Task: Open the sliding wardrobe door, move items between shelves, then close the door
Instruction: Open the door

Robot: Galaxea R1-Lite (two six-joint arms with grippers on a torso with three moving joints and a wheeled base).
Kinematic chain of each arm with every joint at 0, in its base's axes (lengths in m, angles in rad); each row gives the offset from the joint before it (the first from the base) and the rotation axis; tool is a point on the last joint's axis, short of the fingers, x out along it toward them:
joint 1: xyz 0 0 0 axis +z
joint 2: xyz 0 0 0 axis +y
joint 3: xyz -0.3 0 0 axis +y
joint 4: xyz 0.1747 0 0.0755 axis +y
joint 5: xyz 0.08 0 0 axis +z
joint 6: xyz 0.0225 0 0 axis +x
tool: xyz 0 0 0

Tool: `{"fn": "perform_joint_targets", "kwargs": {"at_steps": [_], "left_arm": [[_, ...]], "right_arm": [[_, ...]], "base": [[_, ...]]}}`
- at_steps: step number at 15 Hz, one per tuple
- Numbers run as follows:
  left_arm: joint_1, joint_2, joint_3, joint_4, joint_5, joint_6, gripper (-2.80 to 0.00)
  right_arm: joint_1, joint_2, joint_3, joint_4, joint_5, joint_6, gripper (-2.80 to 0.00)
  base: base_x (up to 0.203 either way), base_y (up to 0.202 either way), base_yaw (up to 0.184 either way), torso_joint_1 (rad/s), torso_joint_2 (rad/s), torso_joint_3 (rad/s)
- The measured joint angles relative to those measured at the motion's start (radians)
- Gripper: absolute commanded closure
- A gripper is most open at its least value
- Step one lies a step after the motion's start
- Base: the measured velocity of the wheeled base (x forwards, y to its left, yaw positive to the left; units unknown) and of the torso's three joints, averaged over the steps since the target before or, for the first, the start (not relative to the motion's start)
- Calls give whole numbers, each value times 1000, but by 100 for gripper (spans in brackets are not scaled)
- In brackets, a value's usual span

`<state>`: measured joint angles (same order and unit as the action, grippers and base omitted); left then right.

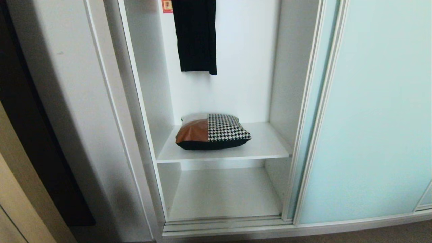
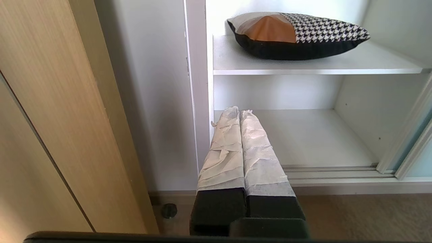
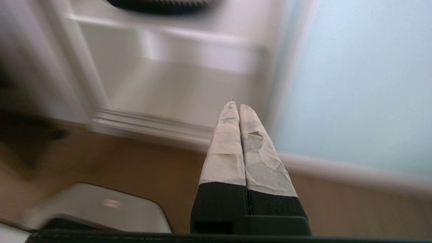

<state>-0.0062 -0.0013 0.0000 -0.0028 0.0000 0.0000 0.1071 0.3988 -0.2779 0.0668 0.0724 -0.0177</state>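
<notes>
1. A cushion (image 1: 212, 132) is lying on the upper shelf (image 1: 263, 148) inside the open wardrobe compartment, toward the shelf's left side.
2. The lower shelf (image 1: 224, 192) is sitting directly beneath it.
3. A garment (image 1: 195, 35) is hanging above the cushion.
4. The sliding door (image 1: 374, 111) is standing to the right of the compartment.

home bedroom | built-in wardrobe with frosted sliding door (image 1: 371, 118) | white shelves (image 1: 263, 145) | hanging black garment (image 1: 195, 37) | cushion (image 1: 212, 132) | brown carpet-like floor (image 2: 364, 216)
</notes>
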Motion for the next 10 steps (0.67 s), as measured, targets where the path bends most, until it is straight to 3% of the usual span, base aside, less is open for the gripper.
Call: {"fn": "perform_joint_targets", "kwargs": {"at_steps": [2, 4, 6, 10], "left_arm": [[0, 0, 0, 0, 0, 0, 0], [0, 0, 0, 0, 0, 0, 0], [0, 0, 0, 0, 0, 0, 0], [0, 0, 0, 0, 0, 0, 0]], "right_arm": [[-4, -70, 148, -85, -106, 1, 0], [-40, -106, 243, -181, -148, 1, 0], [-99, -157, 269, -159, -108, 1, 0], [-110, -326, 264, -39, -58, -26, 0]], "base": [[0, 0, 0, 0, 0, 0], [0, 0, 0, 0, 0, 0], [0, 0, 0, 0, 0, 0], [0, 0, 0, 0, 0, 0]]}}
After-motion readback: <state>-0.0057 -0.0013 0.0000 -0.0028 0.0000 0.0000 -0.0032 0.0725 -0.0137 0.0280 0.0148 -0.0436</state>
